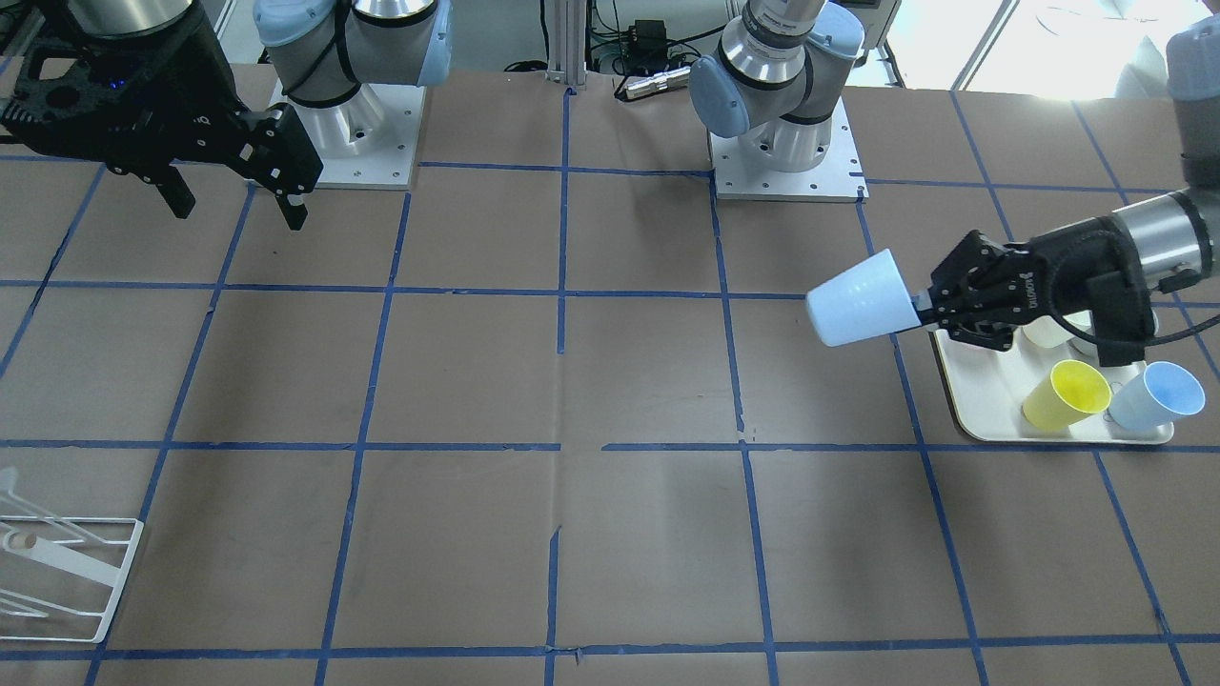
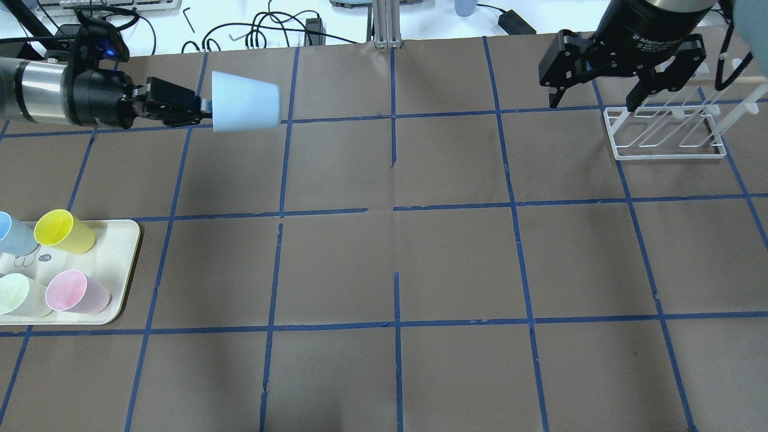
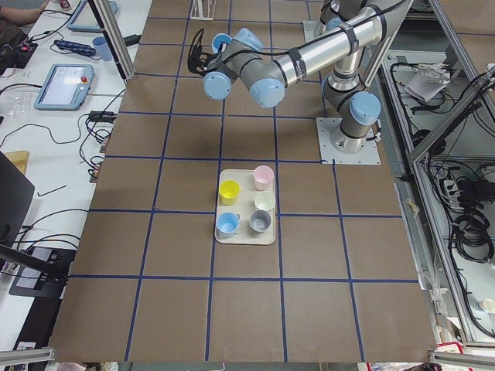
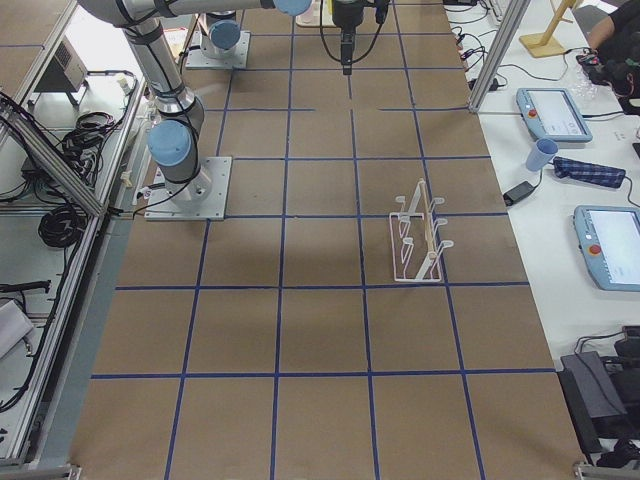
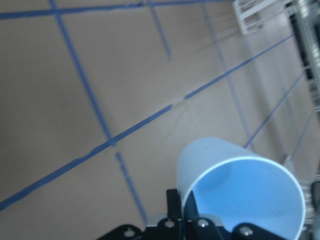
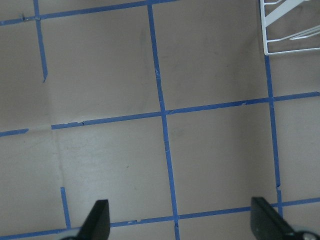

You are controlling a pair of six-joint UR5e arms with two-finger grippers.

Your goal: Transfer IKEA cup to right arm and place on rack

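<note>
My left gripper (image 2: 203, 108) is shut on the rim of a pale blue IKEA cup (image 2: 246, 109) and holds it on its side above the table, base pointing toward the middle. The front view shows the same gripper (image 1: 923, 305) and cup (image 1: 863, 298). In the left wrist view the cup's open mouth (image 5: 240, 195) faces the camera. My right gripper (image 2: 593, 101) is open and empty, hanging high above the table, well away from the white wire rack (image 2: 666, 135). It also shows in the front view (image 1: 238, 211). The rack stands bare (image 4: 420, 240).
A cream tray (image 2: 114, 264) at the table's left end holds a yellow cup (image 2: 63, 231), a pink cup (image 2: 78, 292), a pale green cup (image 2: 21, 295), a grey cup and a second pale blue cup (image 2: 12, 234). Brown paper with blue tape lines covers the table.
</note>
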